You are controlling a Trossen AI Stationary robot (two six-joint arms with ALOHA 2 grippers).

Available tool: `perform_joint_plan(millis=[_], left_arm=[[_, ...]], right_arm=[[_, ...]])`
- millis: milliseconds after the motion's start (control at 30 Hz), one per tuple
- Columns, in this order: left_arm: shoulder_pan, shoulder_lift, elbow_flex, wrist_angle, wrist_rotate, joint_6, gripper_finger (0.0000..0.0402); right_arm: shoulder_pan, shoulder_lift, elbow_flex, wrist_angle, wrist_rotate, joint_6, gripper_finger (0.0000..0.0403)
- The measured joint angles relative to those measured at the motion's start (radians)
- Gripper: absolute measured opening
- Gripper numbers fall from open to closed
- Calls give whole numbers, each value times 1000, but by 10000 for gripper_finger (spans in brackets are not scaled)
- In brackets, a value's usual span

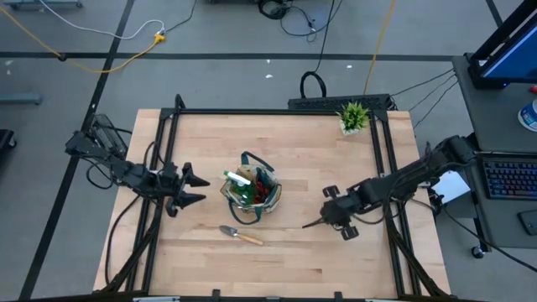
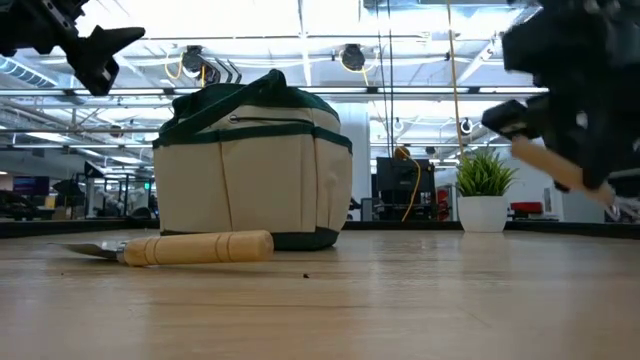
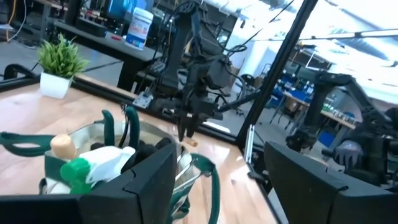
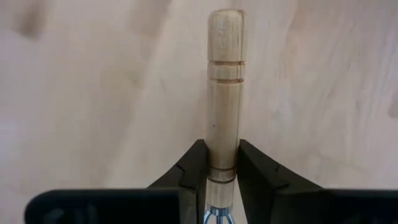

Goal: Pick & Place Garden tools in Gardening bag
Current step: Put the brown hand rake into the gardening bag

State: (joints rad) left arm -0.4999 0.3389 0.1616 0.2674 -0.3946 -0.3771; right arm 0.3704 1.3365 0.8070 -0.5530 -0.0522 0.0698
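The right gripper has its fingers clamped on the wooden handle of a hand tool, likely the fork, lifted off the surface to the right of the gardening bag; the metal end is barely visible in the wrist view. The left gripper hangs just left of the bag, its fingers spread and empty. The bag stands mid-surface with tools inside; a trowel lies in front of it; a potted plant sits at the far edge.
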Motion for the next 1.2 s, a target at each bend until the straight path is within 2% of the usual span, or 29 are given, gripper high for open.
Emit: perform_joint_plan(millis=[333,500,833,1033,1200], left_arm=[[0,0,0,43,0,1,250],[0,0,0,47,0,1,250],[0,46,0,269,-10,8,250],[0,149,5,424,-122,8,250],[1,257,75,441,-184,11,250]], right_arm=[[-103,-119,0,256,-212,134,55],[-133,-149,1,416,-268,208,55],[-184,-152,1,737,-320,351,55],[-222,-152,1,908,-320,429,55],[-260,-152,1,1020,-320,466,55]])
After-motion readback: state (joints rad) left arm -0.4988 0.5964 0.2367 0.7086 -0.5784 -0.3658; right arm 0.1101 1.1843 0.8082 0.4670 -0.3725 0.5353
